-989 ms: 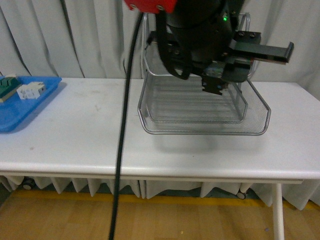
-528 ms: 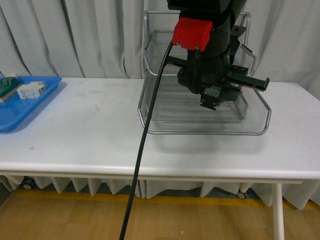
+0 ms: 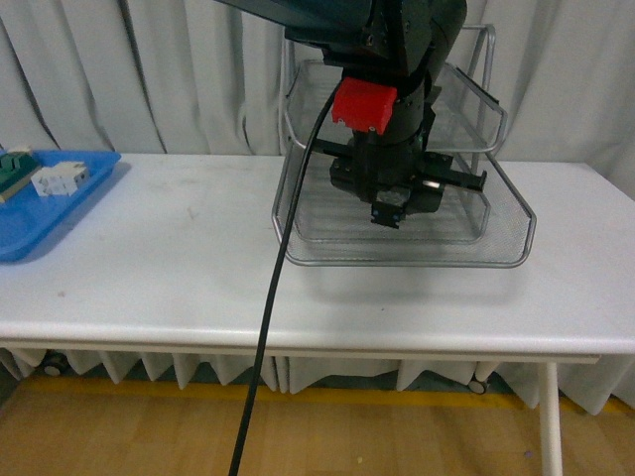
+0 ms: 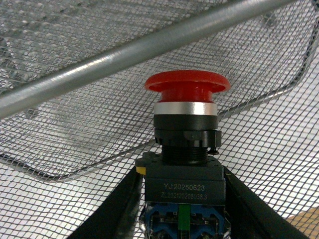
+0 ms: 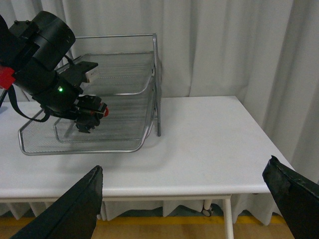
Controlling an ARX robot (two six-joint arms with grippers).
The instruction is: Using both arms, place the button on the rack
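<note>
The button (image 4: 185, 124), its red mushroom cap above a silver collar and a black body printed with a code, sits clamped between the two dark fingers of the left gripper (image 4: 182, 174), which press on either side of the body. The arm holds it over the lowest tier of the rack (image 3: 506, 248), below the tier above, with wire mesh filling the left wrist view behind the cap and one of the frame's tubes crossing just beyond it. Seen from the right wrist, the cap points sideways toward the rack's upright posts; whether the button touches the mesh cannot be told. A red block (image 3: 364, 104) on the left arm and a black cable (image 3: 273, 327) trailing off the table's front edge show in the front view. The right gripper (image 5: 184, 199) hangs well clear of the rack, over the table's near edge, its jaws spread wide and holding nothing. The rack stands on a white table (image 3: 159, 258) before a pale curtain (image 3: 179, 69). At the table's far left, a blue tray (image 3: 40, 233) carries a green-and-cream block (image 3: 14, 169) and a white block (image 3: 60, 178).
</note>
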